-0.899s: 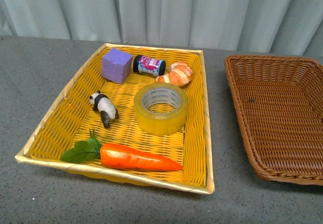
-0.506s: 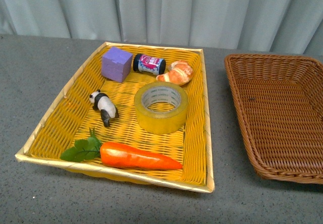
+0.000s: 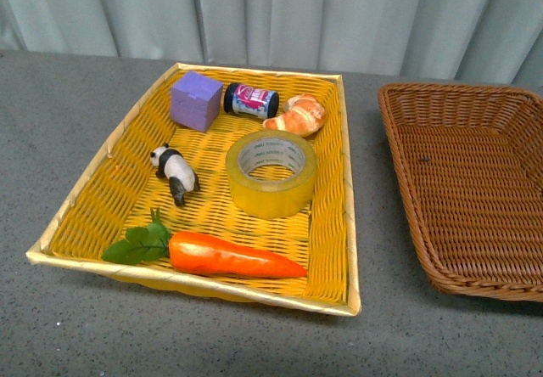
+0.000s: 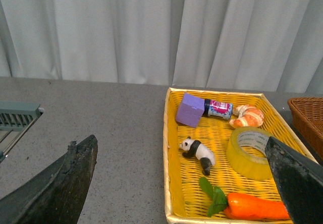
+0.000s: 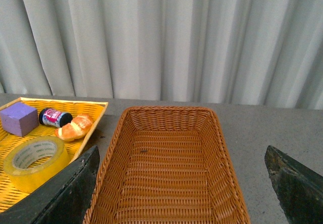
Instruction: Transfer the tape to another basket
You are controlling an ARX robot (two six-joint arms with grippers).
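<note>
Zero contact: hovering, left and right jaws spread wide, leaving tape (image 3: 271, 173) flat in tray (image 3: 100, 197) beside basket (image 3: 475, 207).

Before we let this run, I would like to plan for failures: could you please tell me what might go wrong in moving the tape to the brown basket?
1. The tape lies flat, with the croissant just behind it and the yellow tray's wall close beside it. A descending tool finger could nudge either.
2. A low carry might clip that wall or the brown basket's rim and drag a container.
</note>
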